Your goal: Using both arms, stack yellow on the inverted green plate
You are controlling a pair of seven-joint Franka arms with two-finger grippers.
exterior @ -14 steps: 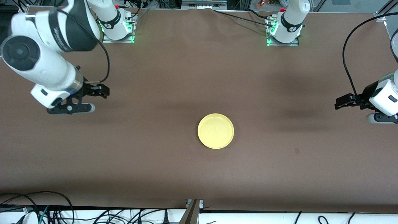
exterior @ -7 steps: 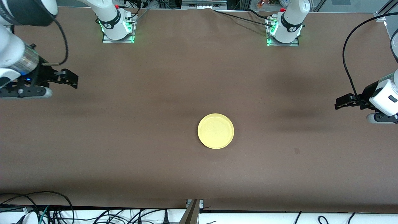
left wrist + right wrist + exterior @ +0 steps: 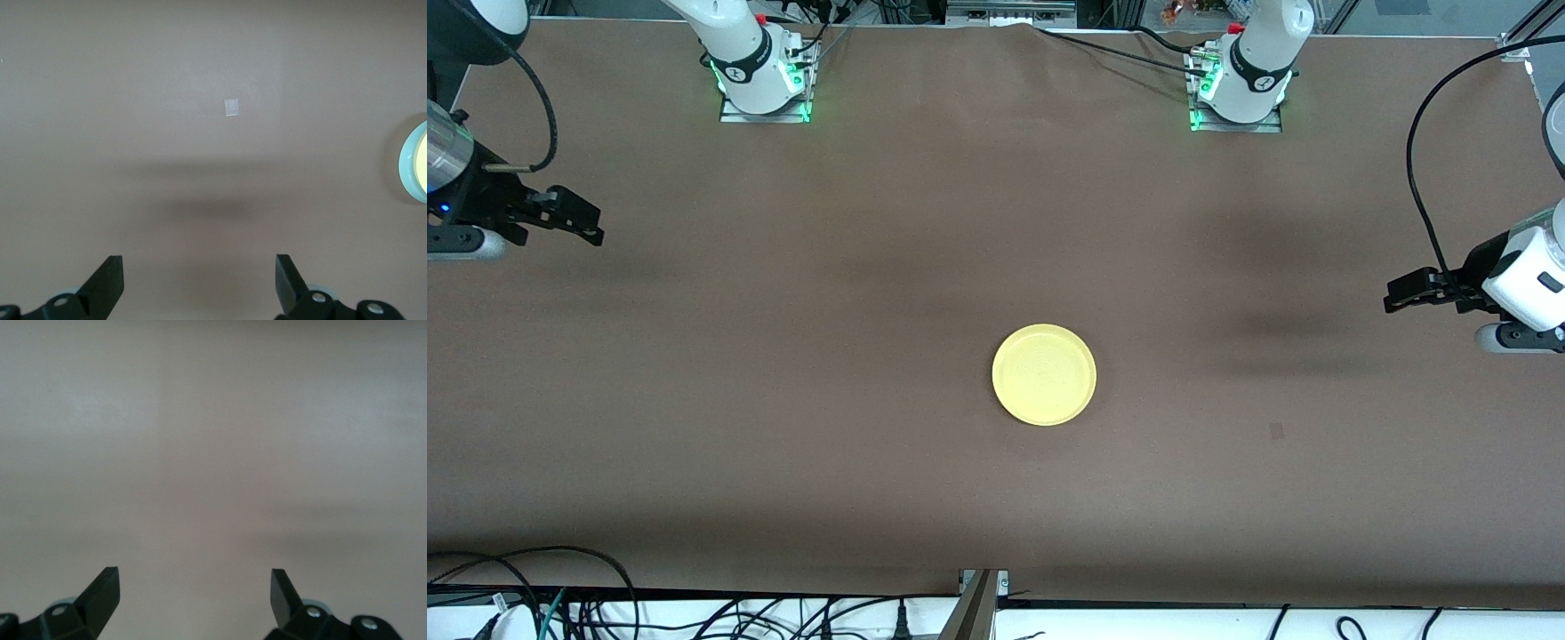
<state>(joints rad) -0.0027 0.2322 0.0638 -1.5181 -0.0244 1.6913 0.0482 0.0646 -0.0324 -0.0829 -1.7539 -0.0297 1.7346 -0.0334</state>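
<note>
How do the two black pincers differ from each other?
The left pincer hangs over the left arm's end of the table; the right pincer hangs over the right arm's end. The left pincer's camera catches the yellow plate with the green plate rim showing under it; the right pincer's camera shows only brown table. Both are open, empty and well away from the plates.

The upper plate (image 3: 1044, 374) lies on the lower plate (image 3: 405, 163). The pair sits on the desk (image 3: 854, 293), just off its middle toward 6 o'clock in the front view. A tape mark (image 3: 1276, 431) lies at 4 o'clock from them. The left gripper (image 3: 1392, 298) hangs over the desk's 3 o'clock end and the right gripper (image 3: 587, 222) over its 9 o'clock end, both well apart from the plates.
</note>
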